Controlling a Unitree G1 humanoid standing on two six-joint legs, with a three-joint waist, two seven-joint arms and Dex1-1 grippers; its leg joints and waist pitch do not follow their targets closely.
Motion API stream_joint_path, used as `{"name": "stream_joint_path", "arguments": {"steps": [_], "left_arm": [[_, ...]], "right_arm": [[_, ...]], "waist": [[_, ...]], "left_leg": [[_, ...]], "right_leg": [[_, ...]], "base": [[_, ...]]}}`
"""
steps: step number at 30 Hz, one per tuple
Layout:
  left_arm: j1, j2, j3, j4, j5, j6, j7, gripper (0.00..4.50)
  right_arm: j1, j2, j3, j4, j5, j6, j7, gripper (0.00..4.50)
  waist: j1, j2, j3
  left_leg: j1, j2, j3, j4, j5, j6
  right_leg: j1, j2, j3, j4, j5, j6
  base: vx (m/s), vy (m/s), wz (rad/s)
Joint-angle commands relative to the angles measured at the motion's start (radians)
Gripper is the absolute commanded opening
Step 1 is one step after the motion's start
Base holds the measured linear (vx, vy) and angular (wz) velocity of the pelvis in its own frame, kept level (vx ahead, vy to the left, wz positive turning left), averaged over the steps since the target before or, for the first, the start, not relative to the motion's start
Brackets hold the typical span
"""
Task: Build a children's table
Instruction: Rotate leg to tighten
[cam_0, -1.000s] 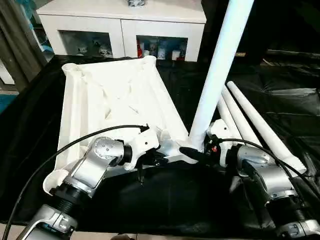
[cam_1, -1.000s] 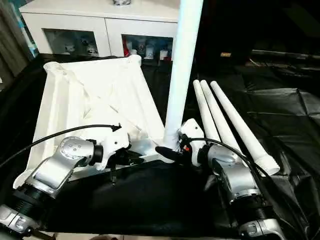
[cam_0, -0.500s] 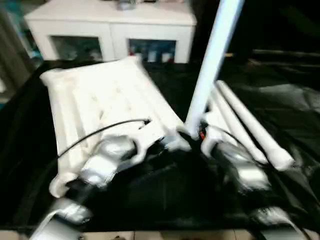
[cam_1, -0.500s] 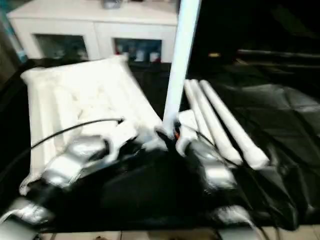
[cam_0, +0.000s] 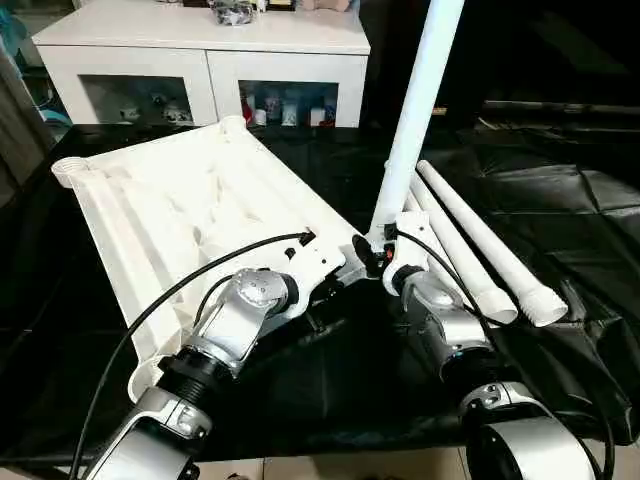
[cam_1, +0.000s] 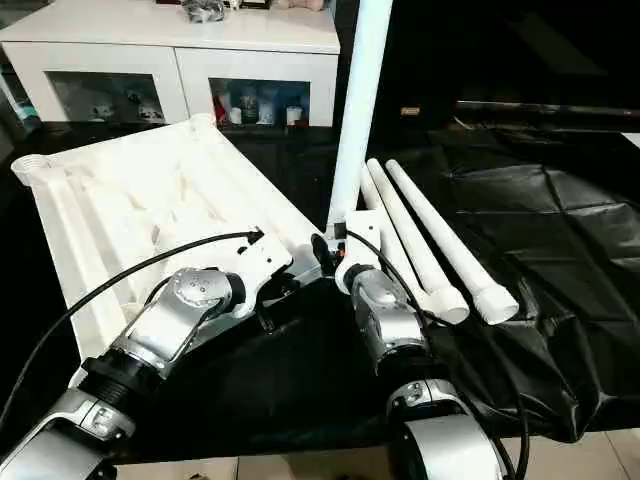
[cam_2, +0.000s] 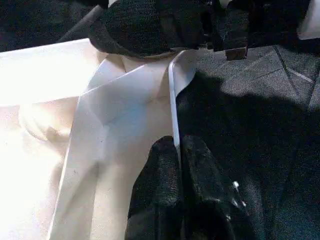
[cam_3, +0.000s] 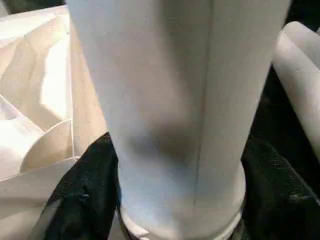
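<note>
The table top (cam_0: 190, 215) lies upside down, ribbed underside up, on a black sheet (cam_0: 560, 200) covering the floor, in front of a white cabinet (cam_0: 210, 60) with glass doors. One leg (cam_0: 415, 110) stands upright at the near right corner socket of the top. The right gripper (cam_0: 378, 258) has its jaws set around the base of this leg, one black finger (cam_3: 82, 195) on each side of it. The left gripper (cam_2: 177, 165) has its jaws closed narrow on the thin edge wall of the top, close to the same corner. Three more legs (cam_0: 480, 250) lie side by side on the sheet, just right of the upright leg.
</note>
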Motion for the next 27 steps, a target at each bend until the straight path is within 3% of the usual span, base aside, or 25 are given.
{"name": "stream_joint_path", "arguments": {"steps": [1,2,4,6,9,11,13,14,18,27], "left_arm": [[0.024,-0.006,-0.028,-0.023,-0.03,-0.048,-0.04,0.0],[0.03,0.002,-0.027,-0.032,-0.037,-0.05,-0.054,0.0],[0.033,0.006,-0.027,-0.038,-0.041,-0.052,-0.063,0.0],[0.052,0.039,-0.025,-0.065,-0.063,-0.08,-0.126,0.0],[0.071,0.079,-0.023,-0.087,-0.081,-0.102,-0.189,0.0],[0.074,0.086,-0.023,-0.09,-0.086,-0.105,-0.204,0.0],[0.075,0.09,-0.023,-0.091,-0.088,-0.109,-0.21,0.0],[0.081,0.109,-0.024,-0.101,-0.099,-0.115,-0.246,0.0],[0.084,0.129,-0.024,-0.109,-0.11,-0.12,-0.279,0.0],[0.087,0.144,-0.02,-0.114,-0.115,-0.13,-0.304,0.0]], "right_arm": [[0.008,0.001,0.012,0.007,0.012,-0.004,0.059,3.51],[0.015,-0.012,0.021,-0.013,0.01,-0.005,0.086,3.76],[0.017,-0.02,0.025,-0.018,0.006,-0.011,0.102,3.85],[0.062,-0.089,0.06,-0.111,0.004,0.012,0.233,3.85],[0.13,-0.188,0.107,-0.242,0.001,0.051,0.383,3.85],[0.144,-0.211,0.114,-0.266,0.001,0.058,0.407,3.85],[0.151,-0.221,0.117,-0.277,0.005,0.065,0.425,3.85],[0.183,-0.27,0.13,-0.336,0.022,0.084,0.509,3.85],[0.208,-0.319,0.137,-0.397,0.052,0.101,0.614,3.85],[0.227,-0.362,0.146,-0.473,0.076,0.141,0.697,3.85]], "waist": [[0.001,0.004,-0.054],[0.002,0.002,-0.054],[0.006,0.002,-0.055],[0.013,-0.001,-0.058],[0.035,0.001,-0.061],[0.036,-0.005,-0.06],[0.039,-0.002,-0.064],[0.042,-0.002,-0.063],[0.048,-0.003,-0.063],[0.048,-0.005,-0.061]], "left_leg": [[0.015,0.038,-0.025,-0.087,-0.478,0.004],[0.013,0.038,-0.024,-0.087,-0.467,0.006],[0.009,0.039,-0.02,-0.087,-0.431,0.013],[0.008,0.038,-0.014,-0.083,-0.382,0.028],[0.01,0.04,-0.003,-0.078,-0.296,0.06],[0.007,0.038,0.0,-0.077,-0.293,0.061],[0.003,0.039,0.0,-0.076,-0.256,0.061],[0.003,0.039,0.0,-0.076,-0.25,0.066],[0.001,0.042,-0.001,-0.078,-0.247,0.07],[0.004,0.043,-0.001,-0.08,-0.265,0.055]], "right_leg": [[0.022,-0.064,0.038,-0.081,-0.499,-0.13],[0.023,-0.064,0.04,-0.079,-0.483,-0.137],[0.025,-0.062,0.045,-0.07,-0.431,-0.16],[0.029,-0.063,0.049,-0.066,-0.391,-0.177],[0.029,-0.056,0.056,-0.054,-0.298,-0.198],[0.029,-0.055,0.059,-0.05,-0.313,-0.202],[0.035,-0.057,0.058,-0.046,-0.307,-0.2],[0.037,-0.053,0.057,-0.047,-0.302,-0.194],[0.039,-0.053,0.057,-0.044,-0.292,-0.197],[0.035,-0.054,0.059,-0.048,-0.336,-0.186]], "base": [[0.0,0.0,0.0],[0.0,0.0,0.0],[0.0,0.0,0.0],[0.0,0.0,0.0],[0.017,-0.011,0.04],[0.0,0.0,0.0],[0.0,0.0,0.0],[0.0,0.0,0.0],[0.0,0.0,0.0],[0.0,0.0,0.0]]}}
